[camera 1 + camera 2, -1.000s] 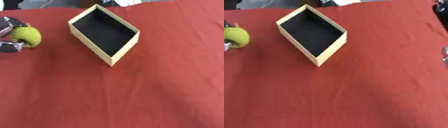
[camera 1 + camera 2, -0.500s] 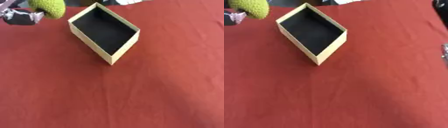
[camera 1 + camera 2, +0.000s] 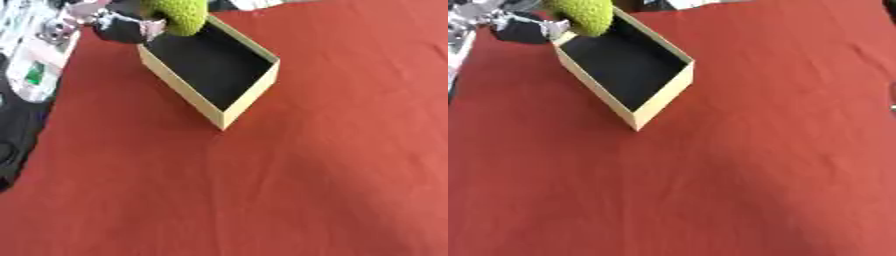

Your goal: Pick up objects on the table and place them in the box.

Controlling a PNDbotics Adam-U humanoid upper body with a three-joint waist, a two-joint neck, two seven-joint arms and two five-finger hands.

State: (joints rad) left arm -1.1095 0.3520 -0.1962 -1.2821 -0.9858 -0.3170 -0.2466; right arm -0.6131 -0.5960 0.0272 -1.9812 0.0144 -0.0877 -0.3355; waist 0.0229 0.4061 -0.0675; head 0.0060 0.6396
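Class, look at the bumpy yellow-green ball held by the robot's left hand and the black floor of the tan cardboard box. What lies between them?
Nothing: in the left eye view the bumpy yellow-green ball overlaps the far corner of the tan cardboard box, whose black floor looks bare.

The left hand [image 3: 118, 26] is black in its bulk, with silver-grey metal parts glinting along its blurred upper edge.

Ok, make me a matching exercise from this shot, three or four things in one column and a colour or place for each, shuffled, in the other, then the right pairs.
Things:
1. green bumpy object
2. box
3. tablecloth
4. left hand

Descriptions:
A. red, covering the table
B. tan walls, black inside, nothing in it
C. top left, holding something
D. over the box's far corner

Pairs: 1-D, 2-B, 3-A, 4-C
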